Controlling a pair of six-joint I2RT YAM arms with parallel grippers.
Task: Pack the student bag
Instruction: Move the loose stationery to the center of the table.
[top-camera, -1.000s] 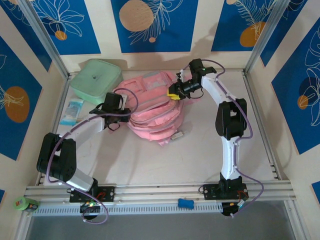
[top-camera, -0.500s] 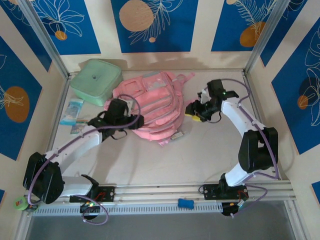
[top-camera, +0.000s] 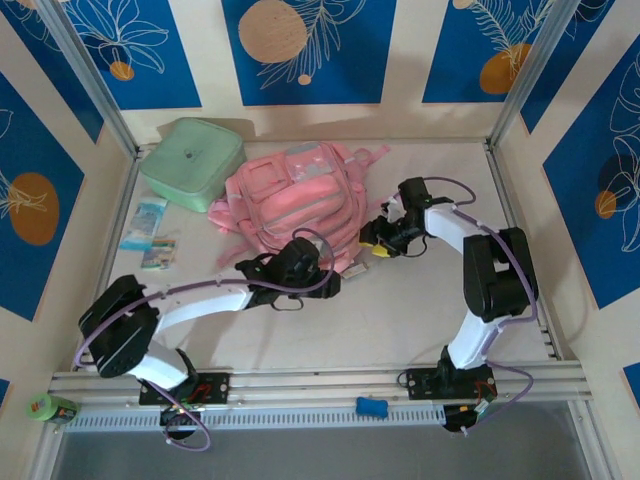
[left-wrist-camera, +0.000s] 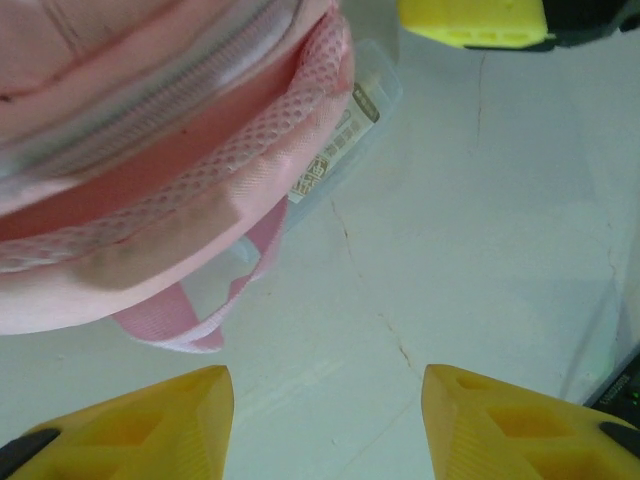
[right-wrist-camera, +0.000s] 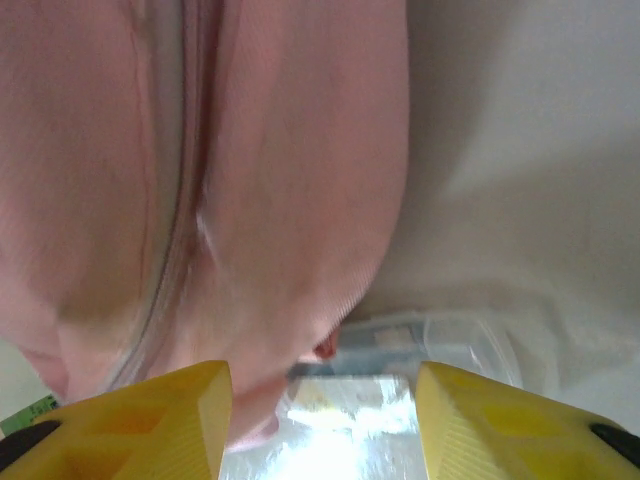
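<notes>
The student bag (top-camera: 290, 195), soft and pink, lies at the back middle of the table. My left gripper (top-camera: 334, 279) is at its near right corner, open over bare table (left-wrist-camera: 400, 260), with the bag's mesh edge (left-wrist-camera: 200, 170) and a pink strap loop (left-wrist-camera: 190, 335) just ahead. A clear plastic case (top-camera: 353, 270) with a label (left-wrist-camera: 335, 150) pokes out from under the bag. My right gripper (top-camera: 371, 242) is open beside the bag's right side (right-wrist-camera: 250, 150), low to the table, with the clear case (right-wrist-camera: 430, 345) ahead of its fingers. Nothing is held.
A mint green square zip case (top-camera: 192, 160) sits at the back left, touching the bag. Two small packets (top-camera: 150, 222) lie along the left edge. Metal frame posts and walls close in the table. The right gripper's yellow finger (left-wrist-camera: 475, 20) is close ahead of the left gripper.
Both grippers have opened. The left arm swept from the bag's left side round to its near right corner. The right arm left the bag's top and came down beside its right side.
</notes>
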